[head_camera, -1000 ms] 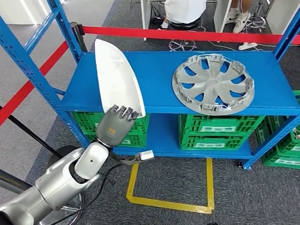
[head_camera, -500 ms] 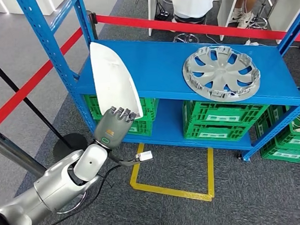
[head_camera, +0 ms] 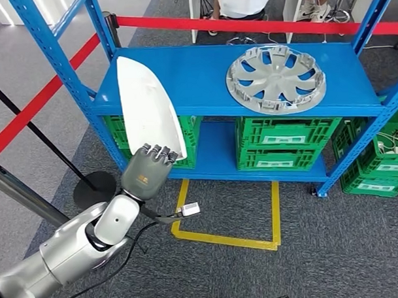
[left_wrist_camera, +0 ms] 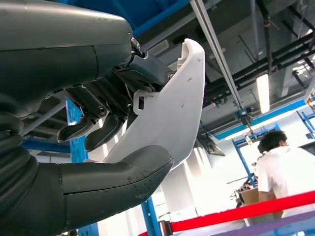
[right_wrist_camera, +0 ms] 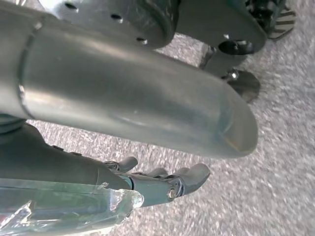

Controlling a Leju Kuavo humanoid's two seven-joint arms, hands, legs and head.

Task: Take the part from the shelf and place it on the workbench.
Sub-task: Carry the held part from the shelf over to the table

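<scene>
Part (head_camera: 147, 105): white, pointed, shell-shaped panel, held upright in the left hand (head_camera: 144, 174) in front of the blue shelf (head_camera: 204, 83), its tip rising over the shelf's left end. Left wrist view: thumb (left_wrist_camera: 118, 177) under the panel's curved face, darker fingers (left_wrist_camera: 100, 130) curled over its inner edge; firm grasp.
Right hand (right_wrist_camera: 163, 184): hanging over grey carpet, fingers extended and slightly curved, holding nothing.
Wheel cover (head_camera: 276, 79): silver, multi-spoke, lying flat on the top deck of the shelf, right of centre, well apart from the part.
Crates (head_camera: 286, 143): green plastic, on the lower deck.
Floor marking (head_camera: 229, 239): yellow tape outline on the carpet just in front of the shelf.
Barrier tape (head_camera: 242, 26): red, behind the shelf.
Person (left_wrist_camera: 284, 172): white shirt, in the background.
</scene>
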